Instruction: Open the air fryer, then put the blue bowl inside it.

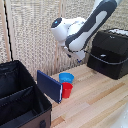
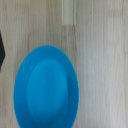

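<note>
Arm above blue bowl; air fryer drawer looks shut.
Lower left: black open-topped bin, dark-blue panel [image 1: 49, 85], red cup [image 1: 66, 90] just beside blue bowl [image 1: 66, 77]. Bowl lies below and frame-left of the gripper [image 1: 80, 56], open tabletop [image 1: 100, 97] to its right. Finger state: open. Air fryer [image 1: 111, 52] upper right.
</note>
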### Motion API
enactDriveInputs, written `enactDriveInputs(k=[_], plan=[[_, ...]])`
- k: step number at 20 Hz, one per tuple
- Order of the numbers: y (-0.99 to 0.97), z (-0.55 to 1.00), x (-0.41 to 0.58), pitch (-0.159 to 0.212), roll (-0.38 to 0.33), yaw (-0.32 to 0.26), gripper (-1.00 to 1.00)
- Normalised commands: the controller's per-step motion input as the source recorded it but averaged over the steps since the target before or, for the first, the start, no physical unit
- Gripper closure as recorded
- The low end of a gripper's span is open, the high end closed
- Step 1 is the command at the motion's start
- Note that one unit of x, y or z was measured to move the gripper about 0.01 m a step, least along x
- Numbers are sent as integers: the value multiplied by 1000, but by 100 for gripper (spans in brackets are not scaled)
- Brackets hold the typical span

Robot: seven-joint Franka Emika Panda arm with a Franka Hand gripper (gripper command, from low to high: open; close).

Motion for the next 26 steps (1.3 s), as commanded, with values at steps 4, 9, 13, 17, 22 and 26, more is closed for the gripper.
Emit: enactDriveInputs(k=[4,9,13,17,22,26], plan=[[-529,-271,-113,-53,-123,56,-100],[-551,-281,-160,-51,-111,94,-100],[-574,-269,-161,-67,-106,113,-100],[-607,-224,-156,-78,-123,122,-100],[-570,-195,-165,-84,-195,143,-100],[-560,-208,-154,-54,-210,138,-100]])
